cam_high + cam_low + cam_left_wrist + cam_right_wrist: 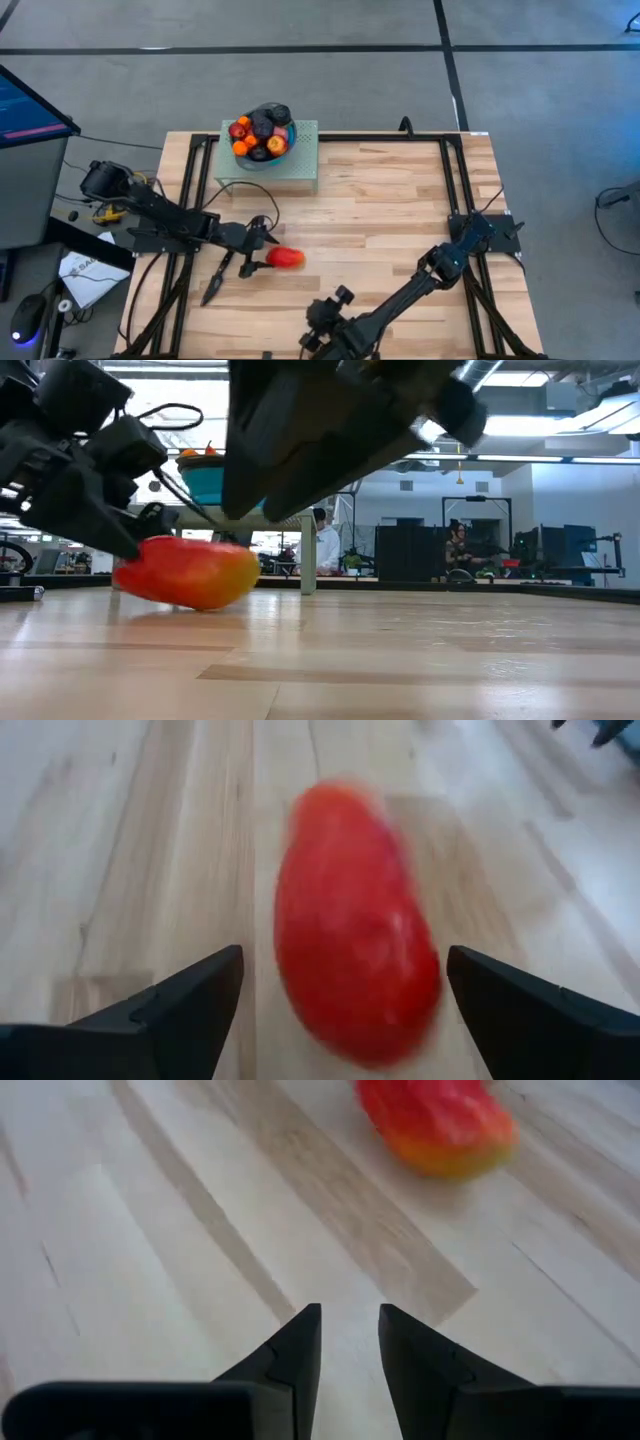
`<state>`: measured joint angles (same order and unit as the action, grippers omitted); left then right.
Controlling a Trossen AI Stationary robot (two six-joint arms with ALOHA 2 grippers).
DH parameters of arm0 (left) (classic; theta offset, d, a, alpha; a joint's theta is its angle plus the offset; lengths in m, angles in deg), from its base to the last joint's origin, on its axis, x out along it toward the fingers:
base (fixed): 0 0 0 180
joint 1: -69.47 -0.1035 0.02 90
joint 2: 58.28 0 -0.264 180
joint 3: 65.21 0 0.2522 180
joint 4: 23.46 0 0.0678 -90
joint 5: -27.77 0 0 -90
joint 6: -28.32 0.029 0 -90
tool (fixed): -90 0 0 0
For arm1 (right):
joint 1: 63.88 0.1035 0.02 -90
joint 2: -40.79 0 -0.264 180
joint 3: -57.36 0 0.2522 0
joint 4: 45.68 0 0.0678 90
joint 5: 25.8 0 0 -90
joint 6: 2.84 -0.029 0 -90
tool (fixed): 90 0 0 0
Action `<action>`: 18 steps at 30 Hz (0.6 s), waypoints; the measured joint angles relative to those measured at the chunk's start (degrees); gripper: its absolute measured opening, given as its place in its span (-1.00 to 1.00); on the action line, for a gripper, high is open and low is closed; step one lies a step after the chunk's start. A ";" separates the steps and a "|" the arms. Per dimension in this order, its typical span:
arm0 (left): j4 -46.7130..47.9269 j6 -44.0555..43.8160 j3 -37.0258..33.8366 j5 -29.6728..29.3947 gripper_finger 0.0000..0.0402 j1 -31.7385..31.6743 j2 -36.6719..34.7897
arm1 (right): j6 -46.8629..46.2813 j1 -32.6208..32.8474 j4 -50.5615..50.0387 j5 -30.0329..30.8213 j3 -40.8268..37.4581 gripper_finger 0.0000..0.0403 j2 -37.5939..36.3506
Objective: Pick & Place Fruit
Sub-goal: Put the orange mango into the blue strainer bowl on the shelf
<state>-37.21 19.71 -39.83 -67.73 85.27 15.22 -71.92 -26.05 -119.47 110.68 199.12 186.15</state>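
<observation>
Near the front edge of the bench (400, 200) the right claw (349, 1342) waits with fingers narrow and empty, beyond it the left claw (262, 247) stands wide astride the long red-orange fruit (284, 258), farthest the blue bowl (262, 150) holds the remaining fruit (260, 132).

Bright even overhead light; low view has glare off the ceiling lights (520, 425), and the red-orange fruit (355, 920) is blurry up close.

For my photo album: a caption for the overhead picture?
Left pincer open beside a red fruit on the table.
</observation>
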 joint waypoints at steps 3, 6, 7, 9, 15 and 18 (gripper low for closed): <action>-0.21 -0.88 -0.17 0.00 0.71 0.04 1.94 | 3.28 -1.43 1.03 -1.79 -0.02 -0.52 0.00; -1.40 -2.61 -0.15 0.00 0.71 0.04 2.54 | 3.23 -2.84 2.04 -4.21 0.00 -0.52 -0.02; -1.45 -3.53 -0.15 0.00 0.71 0.04 2.88 | 3.72 -3.22 2.09 -4.71 0.00 -0.52 0.00; -1.49 -3.89 -0.17 0.00 0.71 0.04 2.89 | 4.53 -3.43 2.51 -4.84 0.00 -0.52 0.00; -2.12 -3.84 -0.13 0.00 0.71 0.04 2.77 | 3.43 -2.87 1.55 -4.65 0.02 -0.52 -0.18; -2.17 -3.88 -0.13 0.00 0.71 0.04 2.77 | -0.50 -2.76 -0.13 -4.61 0.02 -0.48 -0.24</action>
<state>-39.37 15.83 -39.96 -67.72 85.31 17.99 -72.42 -28.81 -119.60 106.07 199.15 185.91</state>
